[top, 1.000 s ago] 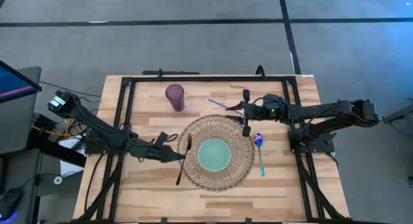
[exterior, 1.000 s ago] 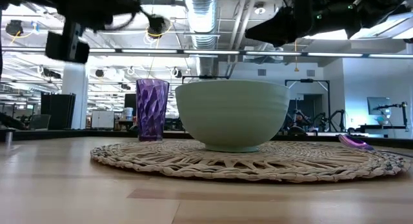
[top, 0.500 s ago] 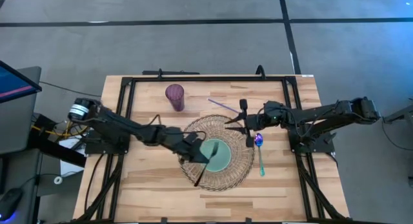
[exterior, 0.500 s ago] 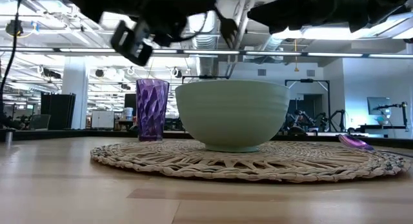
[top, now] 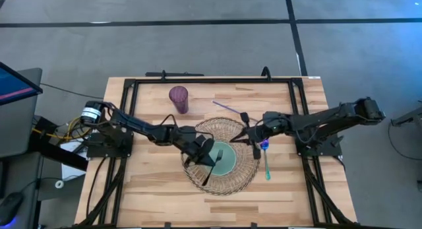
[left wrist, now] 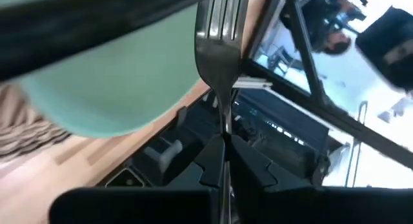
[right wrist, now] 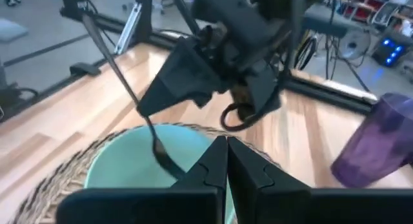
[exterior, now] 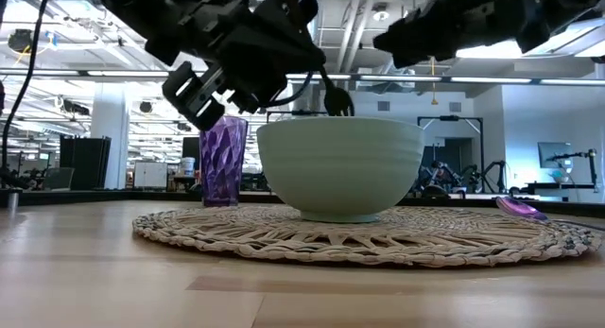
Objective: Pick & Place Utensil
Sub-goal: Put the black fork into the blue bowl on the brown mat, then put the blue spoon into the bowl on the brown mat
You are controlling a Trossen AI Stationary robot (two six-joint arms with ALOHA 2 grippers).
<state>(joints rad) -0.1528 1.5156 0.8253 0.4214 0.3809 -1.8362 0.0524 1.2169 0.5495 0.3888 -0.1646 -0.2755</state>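
Observation:
A pale green bowl stands on a round woven mat in the middle of the table. My left gripper reaches in from the left and is shut on a dark fork. The fork's head hangs over the bowl's inside. My right gripper hovers shut and empty over the mat's far right part, beside the bowl. A blue spoon lies flat on the table just right of the mat. My left gripper pinches the fork's handle just behind the head between its two fingers. The fingers come slanting down from the table's left. The fork is tilted, head down at the bowl's rim, its handle end raised. Whether the head touches the bowl cannot be told.
A purple ribbed cup stands at the far left of the mat. A thin purple utensil lies beyond the mat. A black frame runs along the table's edges. Bare wood lies toward the near edge.
My left gripper has carried the fork right from above the mat's left edge, over the bowl. The fork has turned so its head points into the bowl. My right gripper has shut and drifted toward the near edge, closer to the bowl.

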